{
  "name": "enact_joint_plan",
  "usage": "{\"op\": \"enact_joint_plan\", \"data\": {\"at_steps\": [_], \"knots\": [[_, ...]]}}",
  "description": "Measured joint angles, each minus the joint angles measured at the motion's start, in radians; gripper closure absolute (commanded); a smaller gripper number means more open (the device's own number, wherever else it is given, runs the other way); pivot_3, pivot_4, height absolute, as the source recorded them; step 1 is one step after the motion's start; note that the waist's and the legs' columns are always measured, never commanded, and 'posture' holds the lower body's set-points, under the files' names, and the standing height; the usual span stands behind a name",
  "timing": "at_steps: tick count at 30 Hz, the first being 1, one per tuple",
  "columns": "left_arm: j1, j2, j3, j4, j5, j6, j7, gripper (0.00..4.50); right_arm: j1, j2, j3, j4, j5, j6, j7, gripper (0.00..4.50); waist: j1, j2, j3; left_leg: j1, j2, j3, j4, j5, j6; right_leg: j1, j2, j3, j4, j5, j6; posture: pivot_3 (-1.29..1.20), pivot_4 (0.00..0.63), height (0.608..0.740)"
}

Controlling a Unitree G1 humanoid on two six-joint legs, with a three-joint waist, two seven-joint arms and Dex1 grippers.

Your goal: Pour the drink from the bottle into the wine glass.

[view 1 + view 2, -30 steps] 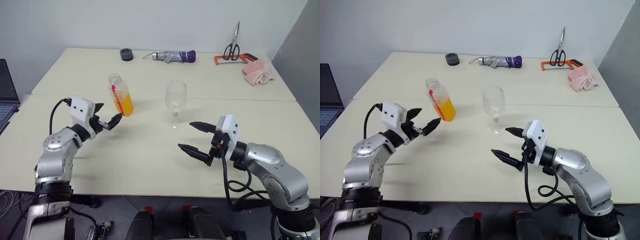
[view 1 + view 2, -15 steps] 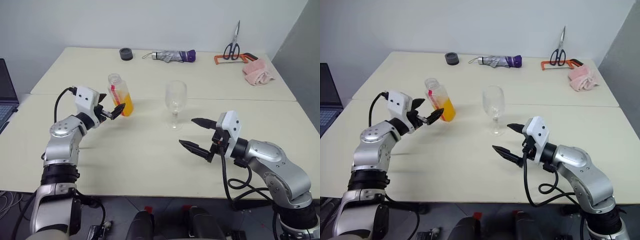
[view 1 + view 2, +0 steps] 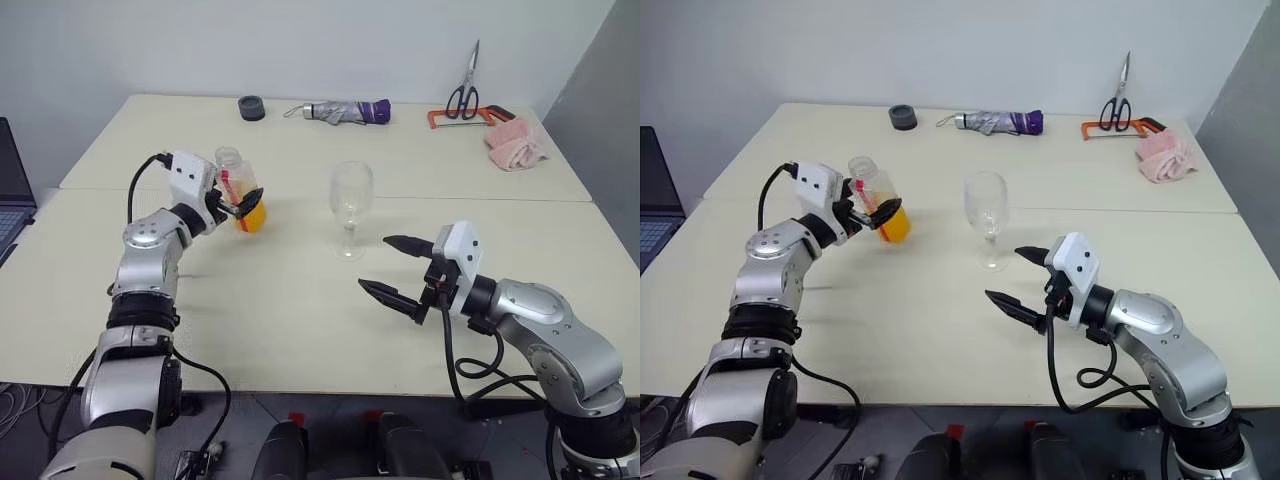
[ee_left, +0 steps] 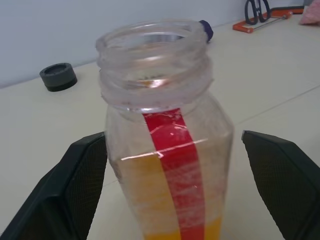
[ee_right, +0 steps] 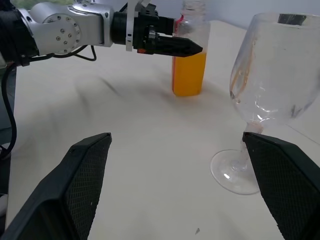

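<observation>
The bottle [image 3: 231, 166] stands uncapped on the table's left, a red strip down its side and the orange drink [image 4: 134, 200] in its lower half. My left gripper [image 3: 241, 201] is open with one black finger on each side of the bottle; in the left wrist view the fingers [image 4: 82, 190] stand a little off its walls. The empty wine glass [image 3: 351, 204] stands upright to the right of the bottle. Nearer the front edge and right of the glass, my right gripper [image 3: 375, 264] is open, pointing left, with nothing in it.
Along the far table lie a black round ring [image 3: 252, 107], a folded umbrella [image 3: 345, 112], scissors [image 3: 464, 96], an orange-handled tool [image 3: 470, 118] and a pink cloth [image 3: 517, 145]. A laptop [image 3: 12, 190] sits at the left edge.
My left gripper has moved forward and a little up until its open fingers stand around the bottle. The right arm, the bottle and the glass have not moved.
</observation>
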Motion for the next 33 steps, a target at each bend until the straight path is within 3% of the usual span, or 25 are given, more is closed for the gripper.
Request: {"op": "enact_joint_plan", "data": {"at_steps": [2,4,12,19,24,33], "knots": [[-0.014,-0.008,0.0,0.031,0.005,-0.015,0.001,0.0,-0.005,0.0,0.0,0.0,0.0,0.0,-0.001,0.02,-0.001,0.0,0.0,0.0,0.0,0.0,0.0,0.0,0.0,0.0,0.0,0.0,0.0,0.0,0.0,0.0,0.15,0.74],[-0.022,-0.01,0.0,0.051,0.008,-0.018,0.006,0.39,-0.013,0.0,0.0,0.0,0.0,0.0,-0.002,0.0,-0.001,0.0,0.0,0.0,0.0,0.0,0.0,0.0,0.0,0.0,0.0,0.0,0.0,0.0,0.0,0.0,0.15,0.74],[-0.027,-0.027,0.002,0.066,0.004,-0.018,0.01,2.62,-0.02,0.001,0.0,0.0,0.001,0.0,-0.017,0.0,0.0,0.0,0.0,0.0,0.0,0.0,0.0,0.0,0.0,0.0,0.0,0.0,0.0,0.0,0.0,0.0,0.15,0.74],[-0.017,-0.037,0.003,0.041,0.006,-0.017,-0.003,2.7,-0.024,0.011,-0.002,0.0,-0.003,-0.02,-0.039,0.0,0.0,0.0,0.0,-0.001,0.0,0.0,0.0,0.0,0.0,0.0,0.0,0.0,0.0,0.0,0.0,0.0,0.15,0.74],[-0.02,-0.045,-0.065,-0.043,0.041,-0.02,-0.032,2.7,-0.029,0.03,-0.011,-0.016,-0.014,-0.064,-0.081,0.0,0.0,0.0,0.0,-0.001,0.0,0.0,0.001,0.0,0.0,0.0,0.0,0.0,0.0,0.0,0.0,0.0,0.15,0.74],[-0.132,-0.063,-0.175,-0.084,0.14,-0.14,-0.057,2.7,0.004,-0.02,-0.141,-0.089,0.062,-0.069,-0.077,0.0,0.002,0.0,0.0,-0.001,-0.001,0.0,0.0,0.0,0.0,-0.001,0.0,0.0,0.0,0.0,0.0,0.0,0.15,0.74]]}}
